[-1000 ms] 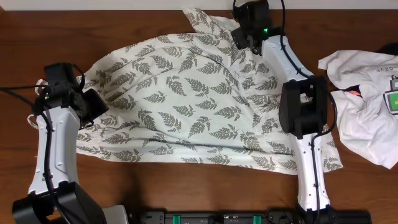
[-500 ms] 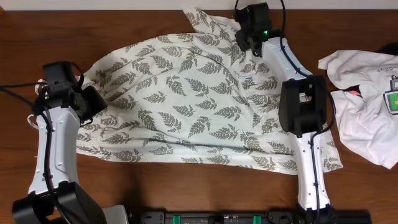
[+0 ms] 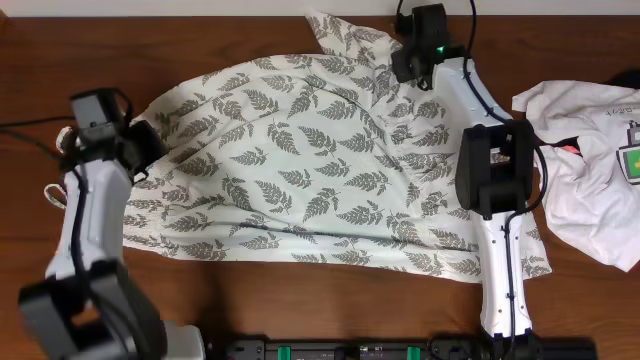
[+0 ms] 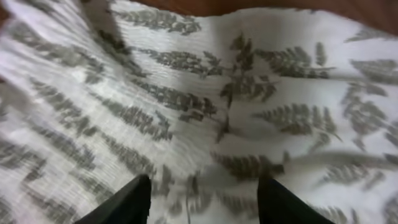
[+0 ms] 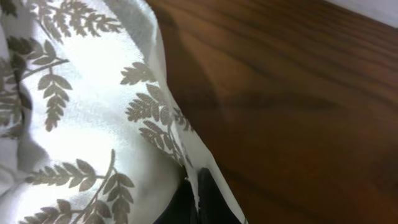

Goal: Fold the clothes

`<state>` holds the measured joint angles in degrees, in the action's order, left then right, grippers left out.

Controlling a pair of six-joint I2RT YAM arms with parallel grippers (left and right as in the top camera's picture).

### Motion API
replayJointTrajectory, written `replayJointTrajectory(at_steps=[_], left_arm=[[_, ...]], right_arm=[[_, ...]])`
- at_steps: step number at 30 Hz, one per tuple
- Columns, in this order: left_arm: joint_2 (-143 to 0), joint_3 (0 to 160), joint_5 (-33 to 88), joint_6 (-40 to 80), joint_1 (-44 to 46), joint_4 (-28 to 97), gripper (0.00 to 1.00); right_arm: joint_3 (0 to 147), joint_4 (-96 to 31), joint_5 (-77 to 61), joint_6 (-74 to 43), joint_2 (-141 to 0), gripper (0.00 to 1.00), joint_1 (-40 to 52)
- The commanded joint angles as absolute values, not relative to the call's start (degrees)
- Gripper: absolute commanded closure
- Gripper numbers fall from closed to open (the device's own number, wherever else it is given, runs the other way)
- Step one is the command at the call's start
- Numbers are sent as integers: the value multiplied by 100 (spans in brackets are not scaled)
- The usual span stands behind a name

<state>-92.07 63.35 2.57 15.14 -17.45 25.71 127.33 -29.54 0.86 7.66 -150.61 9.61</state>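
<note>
White, thin fern-printed clothes (image 3: 300, 170) lie rumpled across a dark wooden table (image 3: 300, 305).

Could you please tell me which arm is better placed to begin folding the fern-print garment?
Right. The right gripper is shut on the far edge of the fern-print garment; the left gripper stands open over it, gripping nothing.

Dark brown wooden table (image 3: 300, 300), grain visible; beyond its far edge, a pale strip (image 3: 200, 8); along its near edge, a black rail (image 3: 400, 350).
</note>
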Motion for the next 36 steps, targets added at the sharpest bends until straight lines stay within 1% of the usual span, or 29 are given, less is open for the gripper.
replayJointTrajectory(at_steps=[1, 6, 11, 15, 36], left_arm=[[-9780, 6399, 178, 1461, -1726, 2340, 44], [-10510, 6399, 180, 1461, -1726, 1861, 44], [-10866, 6399, 198, 1459, -1728, 1614, 44], [-10877, 6399, 198, 1459, -1726, 1433, 44], [-10877, 6399, 196, 1245, -1726, 1186, 44]], right_arm=[[12772, -3148, 148, 344, -15209, 99, 816], [12772, -3415, 145, -49, -15209, 99, 631], [12772, -3828, 154, -456, -15209, 99, 410], [12772, -4160, 154, -1055, -15209, 99, 172], [12772, -5651, 473, -2576, -15209, 99, -878]])
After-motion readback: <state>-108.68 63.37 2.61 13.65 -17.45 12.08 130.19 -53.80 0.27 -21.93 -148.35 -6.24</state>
